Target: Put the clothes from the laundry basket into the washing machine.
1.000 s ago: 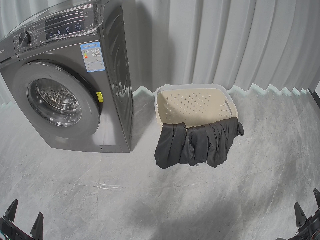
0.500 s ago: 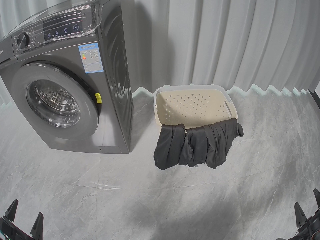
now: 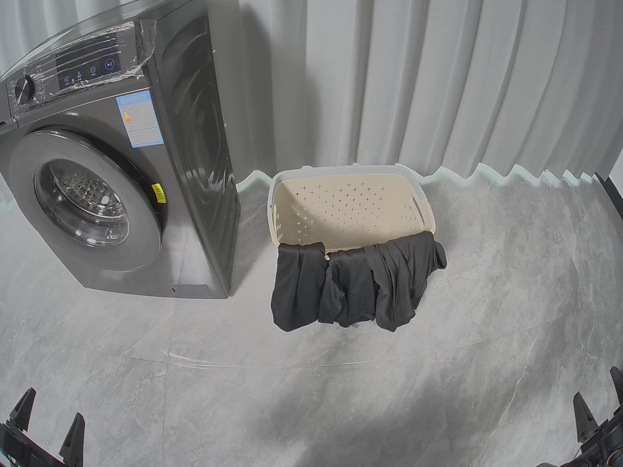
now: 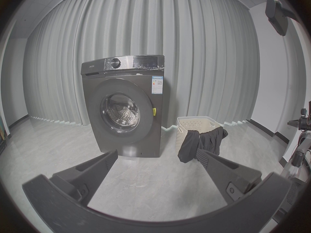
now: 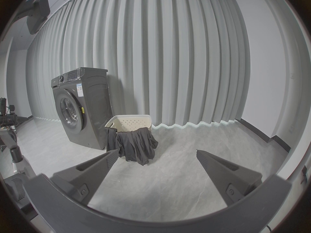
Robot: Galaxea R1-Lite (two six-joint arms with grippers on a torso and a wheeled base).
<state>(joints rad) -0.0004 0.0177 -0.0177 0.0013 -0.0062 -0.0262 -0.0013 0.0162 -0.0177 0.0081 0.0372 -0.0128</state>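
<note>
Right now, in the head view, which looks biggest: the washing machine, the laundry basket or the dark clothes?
1. Washing machine: clearly largest.
2. Laundry basket and dark clothes look about alike. The clothes drape over its front rim, so I won't rank them.

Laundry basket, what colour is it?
The laundry basket is cream with star-shaped holes; clearest in the head view.

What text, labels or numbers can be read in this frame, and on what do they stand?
Nothing reads clearly.
Blue-white label on the washing machine: print too small.
Yellow sticker beside its door: too small.
Control panel: symbols, blurred.
Laundry basket, clothes: no print.
</note>
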